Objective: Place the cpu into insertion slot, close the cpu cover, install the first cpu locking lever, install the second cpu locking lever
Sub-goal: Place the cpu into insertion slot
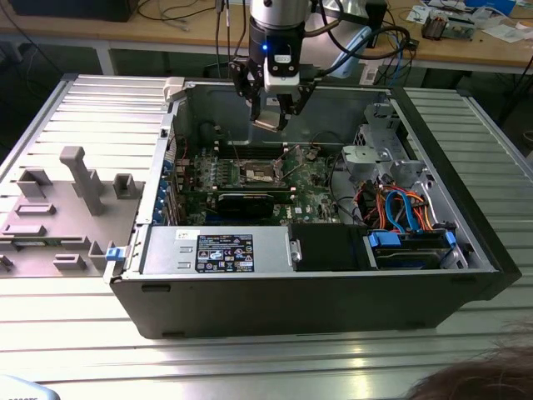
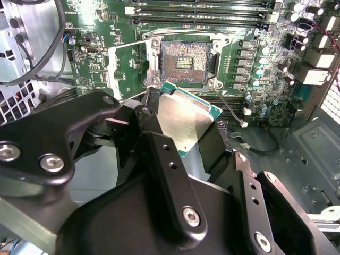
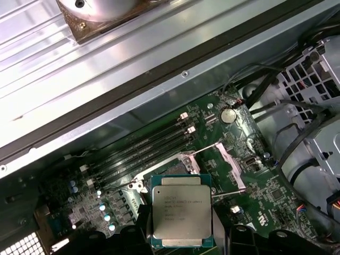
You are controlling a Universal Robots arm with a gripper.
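Cpu [image 3: 181, 215] sits clamped by its edges in the gripper [image 1: 271, 115], hanging above the motherboard [image 2: 95, 69] inside the open computer case [image 1: 316, 292], well apart from the bare insertion slot [image 2: 184, 62], probably gripped edgewise to spare its contacts.

Silvery, green-edged square cpu [image 3: 180, 215] in my grip, hanging above uncovered dark-centred insertion slot [image 2: 185, 62], not touching.

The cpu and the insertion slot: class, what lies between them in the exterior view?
Nothing solid. In the exterior view, the cpu hangs above the insertion slot, with only open air between them.
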